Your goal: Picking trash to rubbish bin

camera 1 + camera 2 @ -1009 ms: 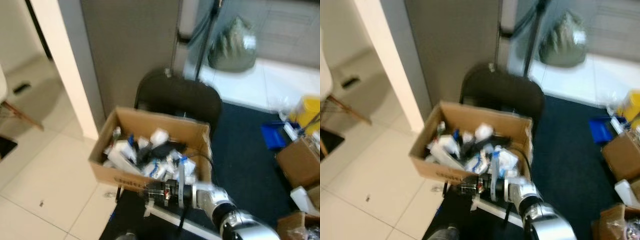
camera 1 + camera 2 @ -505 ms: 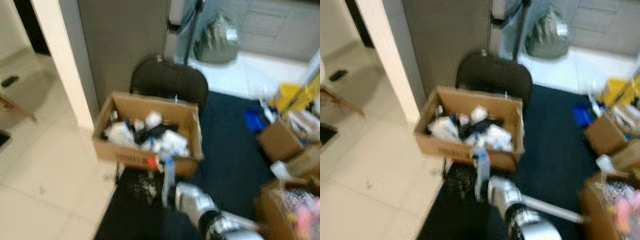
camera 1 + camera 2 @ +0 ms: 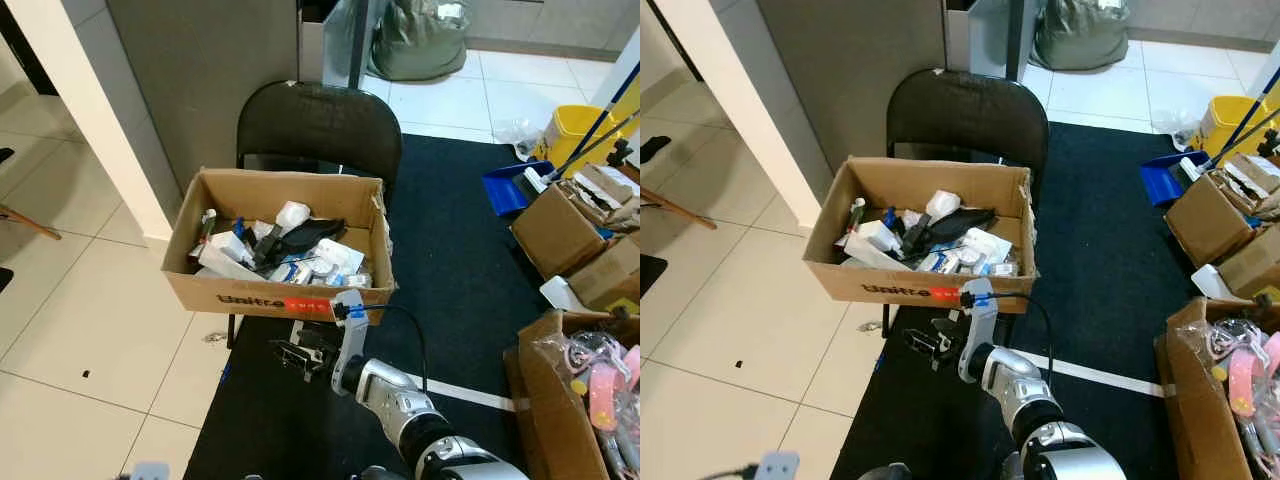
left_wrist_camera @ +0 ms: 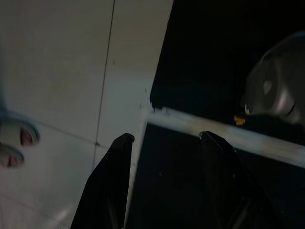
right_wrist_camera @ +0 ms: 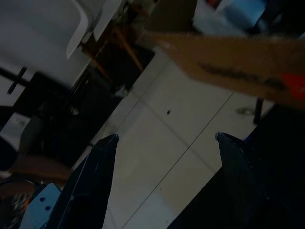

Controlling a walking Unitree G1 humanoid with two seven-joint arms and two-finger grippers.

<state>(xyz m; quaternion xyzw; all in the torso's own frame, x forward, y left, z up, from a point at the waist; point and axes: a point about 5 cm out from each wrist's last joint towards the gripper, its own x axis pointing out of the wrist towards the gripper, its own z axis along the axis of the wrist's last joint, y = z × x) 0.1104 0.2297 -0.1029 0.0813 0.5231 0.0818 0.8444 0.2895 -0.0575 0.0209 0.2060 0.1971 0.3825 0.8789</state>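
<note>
the right pincer is spread wide and holds nothing, low and just near of the trash box on the chair.

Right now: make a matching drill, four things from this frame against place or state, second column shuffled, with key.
Things:
1. cardboard box
2. black chair
3. yellow bucket
4. right gripper

Descriptions:
A. fingers apart, nothing between them
B. on white tiles, far right
C. on the chair seat, full of trash
D. against the grey wall, under the box

Pairs: 1-C, 2-D, 3-B, 4-A
</note>
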